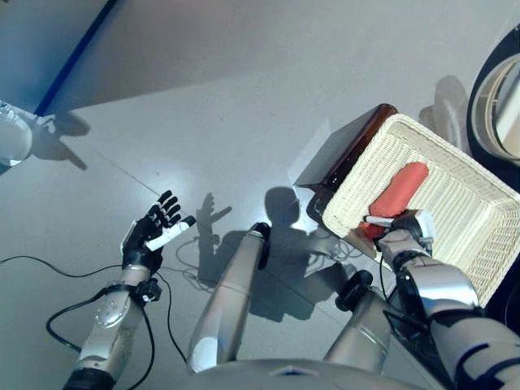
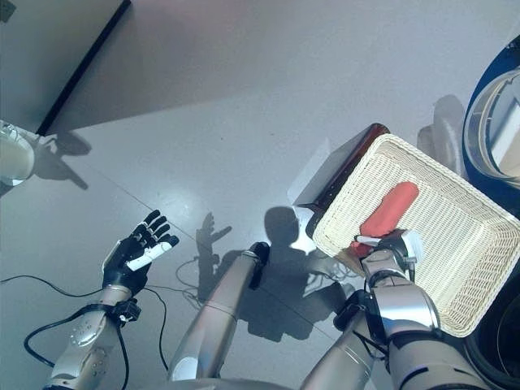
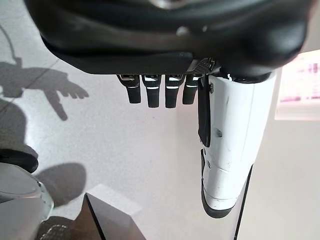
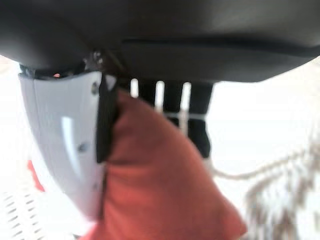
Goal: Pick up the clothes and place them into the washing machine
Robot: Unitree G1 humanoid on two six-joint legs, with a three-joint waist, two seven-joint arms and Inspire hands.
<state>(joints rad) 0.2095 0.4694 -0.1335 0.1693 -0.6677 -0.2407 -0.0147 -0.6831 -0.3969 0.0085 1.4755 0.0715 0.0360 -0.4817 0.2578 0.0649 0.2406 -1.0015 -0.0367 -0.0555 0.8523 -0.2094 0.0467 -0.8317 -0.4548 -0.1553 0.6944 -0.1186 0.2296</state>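
The right hand [image 1: 404, 236] sat lowest at the right of the frame, at the near corner of the basket [image 1: 455, 244], its thumb and fingers closed on the end of the red cloth [image 1: 398, 195]; the wrist view showed the cloth pinched between them. The cloth lay rolled inside the basket, left of its centre. A dark box [image 1: 349, 150] stood touching the basket's left edge. The washer [image 1: 496, 97] showed at the upper right edge. The left hand [image 1: 154, 231] hung at lower left over the floor [image 1: 244, 97], fingers straight, holding nothing.

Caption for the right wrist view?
Right hand pinching the red cloth over the basket.
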